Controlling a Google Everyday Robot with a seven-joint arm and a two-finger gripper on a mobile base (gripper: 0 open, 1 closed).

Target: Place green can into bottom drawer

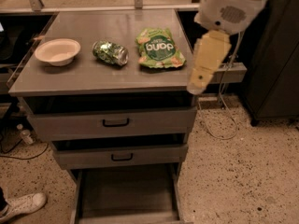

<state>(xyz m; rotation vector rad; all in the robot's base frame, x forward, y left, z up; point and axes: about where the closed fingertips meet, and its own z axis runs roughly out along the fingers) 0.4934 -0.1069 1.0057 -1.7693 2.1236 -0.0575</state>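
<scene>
The green can (110,52) lies on its side on the grey cabinet top (93,78), between a bowl and a snack bag. The bottom drawer (126,195) is pulled out below the two upper drawers, and its flat grey floor shows. My gripper (196,85) hangs from the white arm at the right edge of the cabinet top. It is right of the snack bag, well away from the can, and holds nothing that I can see.
A cream bowl (57,51) sits at the left of the top and a green snack bag (159,48) right of the can. Two shallower drawers (114,122) with black handles stand slightly open. A white shoe (21,204) is at lower left, a dark cabinet (275,55) at right.
</scene>
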